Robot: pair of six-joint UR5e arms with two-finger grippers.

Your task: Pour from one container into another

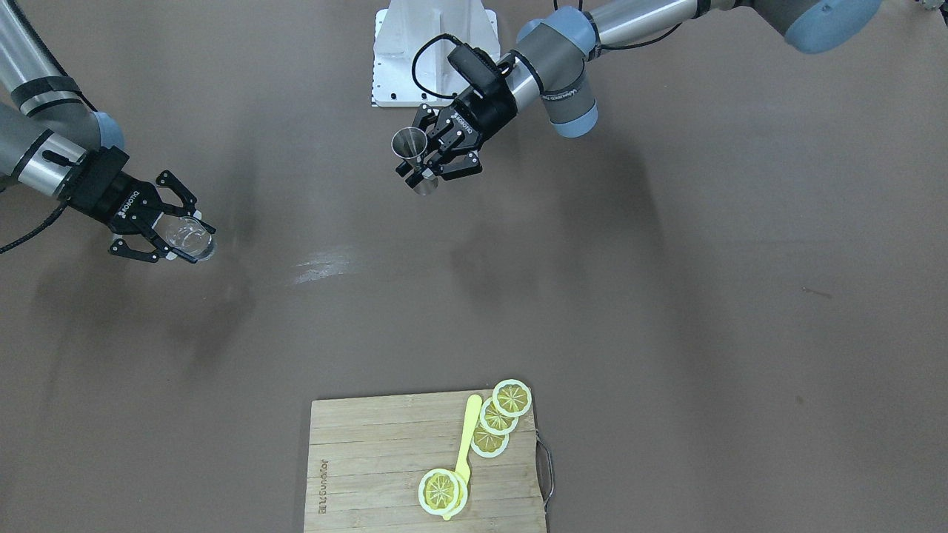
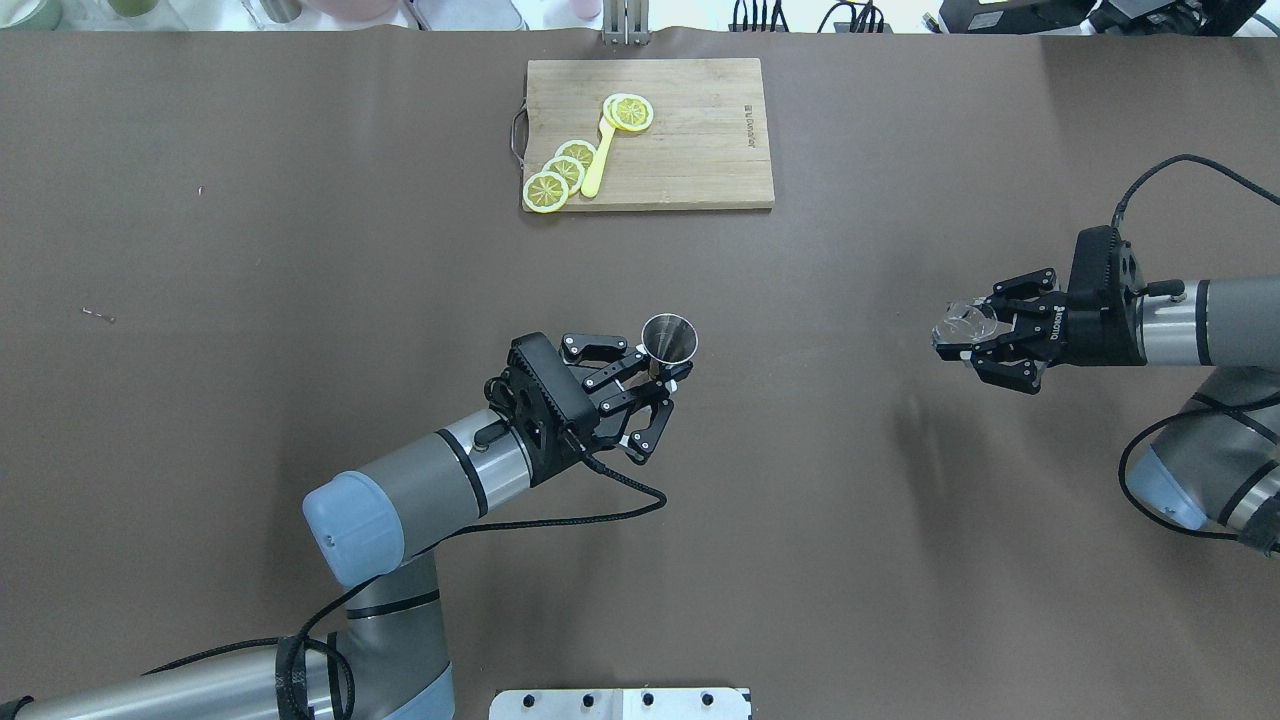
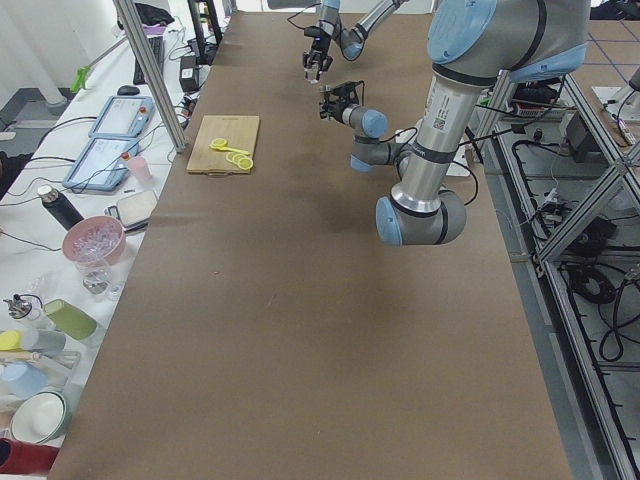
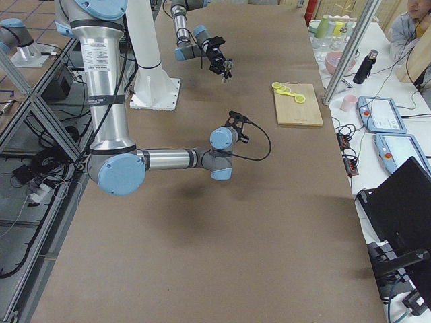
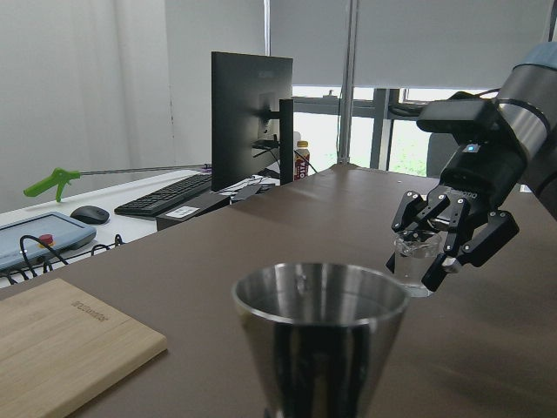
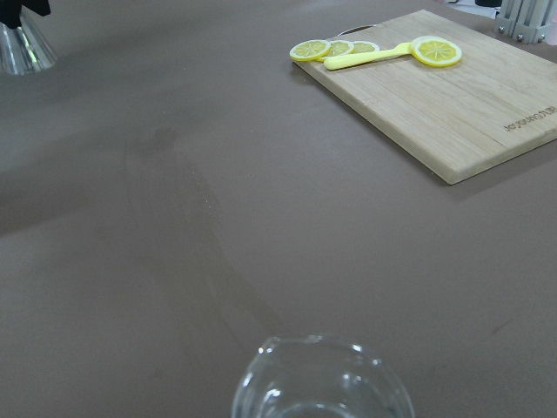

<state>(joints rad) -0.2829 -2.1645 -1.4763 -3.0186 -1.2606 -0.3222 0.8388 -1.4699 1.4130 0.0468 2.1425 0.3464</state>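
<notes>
A silver jigger (image 2: 669,343) is held upright above the table's middle, and my left gripper (image 2: 668,388) is shut on its narrow waist. From across the table the jigger (image 1: 412,152) and left gripper (image 1: 428,166) appear near the robot's base. Its open mouth (image 5: 320,296) fills the bottom of the left wrist view. A small clear glass (image 2: 962,327) is out to the right, with my right gripper (image 2: 965,345) shut on it. The glass (image 1: 189,238) sits in the right gripper (image 1: 184,238) at that view's right. The glass rim (image 6: 320,383) shows at the bottom of the right wrist view.
A wooden cutting board (image 2: 690,160) lies at the table's far edge with several lemon slices (image 2: 546,190) and a yellow utensil (image 2: 598,160). A white mounting plate (image 1: 433,52) sits at the robot's base. Side tables hold bowls, bottles and tablets (image 3: 110,150).
</notes>
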